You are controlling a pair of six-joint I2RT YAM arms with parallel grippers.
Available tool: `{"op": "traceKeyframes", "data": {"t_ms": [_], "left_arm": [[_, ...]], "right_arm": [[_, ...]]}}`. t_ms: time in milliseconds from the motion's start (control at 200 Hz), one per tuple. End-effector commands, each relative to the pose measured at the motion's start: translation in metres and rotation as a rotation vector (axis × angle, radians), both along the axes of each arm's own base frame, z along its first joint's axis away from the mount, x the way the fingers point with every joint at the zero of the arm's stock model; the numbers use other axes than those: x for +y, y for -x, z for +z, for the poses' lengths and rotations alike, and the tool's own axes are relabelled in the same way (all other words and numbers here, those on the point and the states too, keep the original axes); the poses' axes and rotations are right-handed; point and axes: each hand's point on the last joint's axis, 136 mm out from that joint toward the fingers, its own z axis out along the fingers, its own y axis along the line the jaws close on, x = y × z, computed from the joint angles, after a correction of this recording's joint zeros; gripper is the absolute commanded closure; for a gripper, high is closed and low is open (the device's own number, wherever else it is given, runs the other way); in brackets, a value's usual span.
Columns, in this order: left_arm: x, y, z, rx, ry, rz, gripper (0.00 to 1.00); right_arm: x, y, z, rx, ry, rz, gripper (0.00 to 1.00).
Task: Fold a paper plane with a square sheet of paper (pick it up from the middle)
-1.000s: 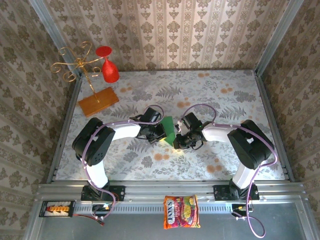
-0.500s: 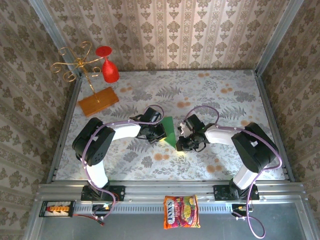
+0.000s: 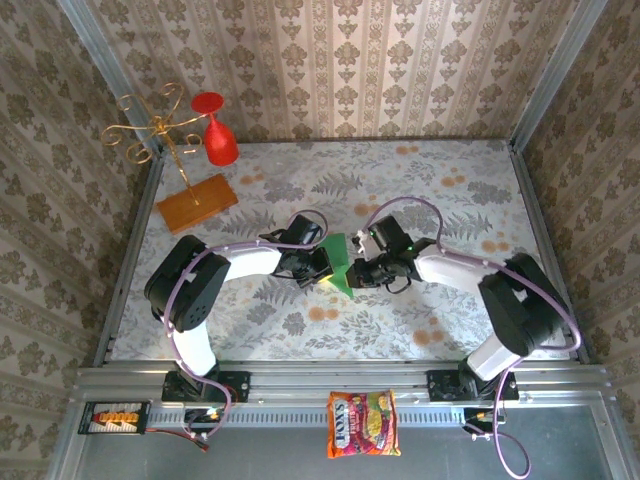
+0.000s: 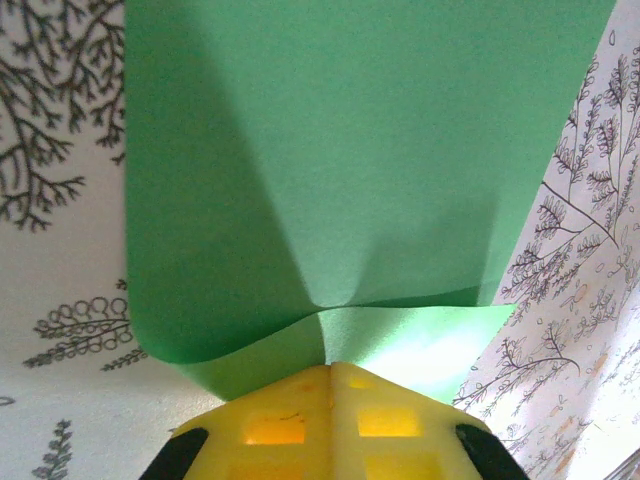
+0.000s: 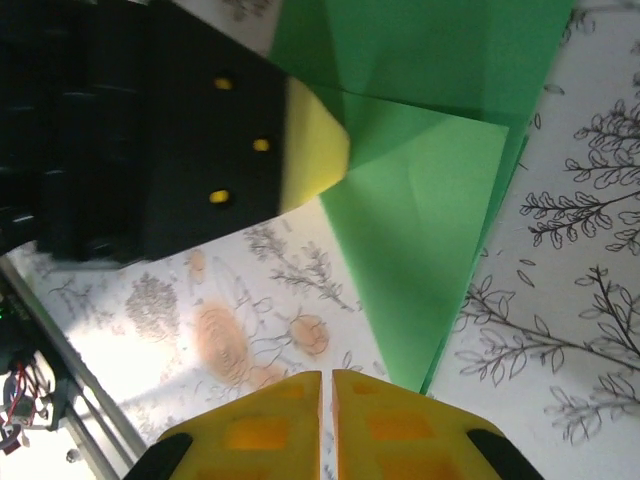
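Observation:
The green square sheet of paper point(image 3: 338, 260) is folded into layers with one pointed end and lies on the table between both arms. My left gripper point(image 4: 331, 368) is shut on its lower edge, and the paper point(image 4: 350, 150) bows above the yellow fingertips. In the top view the left gripper point(image 3: 324, 268) sits just left of the paper. My right gripper point(image 3: 357, 272) is just right of it. In the right wrist view the right gripper point(image 5: 327, 378) is slightly open with nothing between its pads, and the paper's point point(image 5: 425, 300) ends beside its right finger. The left gripper's yellow pad point(image 5: 312, 150) presses the sheet there.
An orange-brown board point(image 3: 196, 203) with a gold wire stand point(image 3: 150, 125) and a red glass point(image 3: 216, 142) sits at the far left corner. A snack packet point(image 3: 362, 423) lies on the front rail. Patterned walls close in the table's sides and back.
My right wrist has shifted a little toward the far side and its forearm has swung out to the right. The left gripper has kept its hold on the paper.

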Motion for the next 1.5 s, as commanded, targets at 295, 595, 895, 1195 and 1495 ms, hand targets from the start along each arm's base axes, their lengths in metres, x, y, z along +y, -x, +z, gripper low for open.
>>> {"op": "traceKeyframes", "data": {"t_ms": [295, 595, 895, 1195, 1495], "left_arm": [[0.024, 0.019, -0.03, 0.08, -0.141, -0.022, 0.94], [0.022, 0.015, -0.027, 0.069, -0.144, -0.042, 0.94], [-0.005, -0.013, 0.029, -0.198, -0.011, -0.163, 0.88], [-0.012, 0.007, 0.025, -0.194, -0.021, -0.235, 1.0], [-0.028, 0.019, 0.011, -0.15, 0.034, -0.277, 1.0]], "right_arm": [[0.016, -0.007, -0.027, 0.108, -0.018, 0.003, 0.9], [0.002, 0.001, -0.051, 0.15, 0.07, -0.005, 0.9], [-0.008, 0.004, -0.061, 0.173, 0.132, -0.027, 0.91], [-0.008, 0.006, -0.066, 0.195, 0.132, -0.029, 0.92], [-0.011, 0.009, -0.068, 0.205, 0.148, -0.034, 0.93]]}}
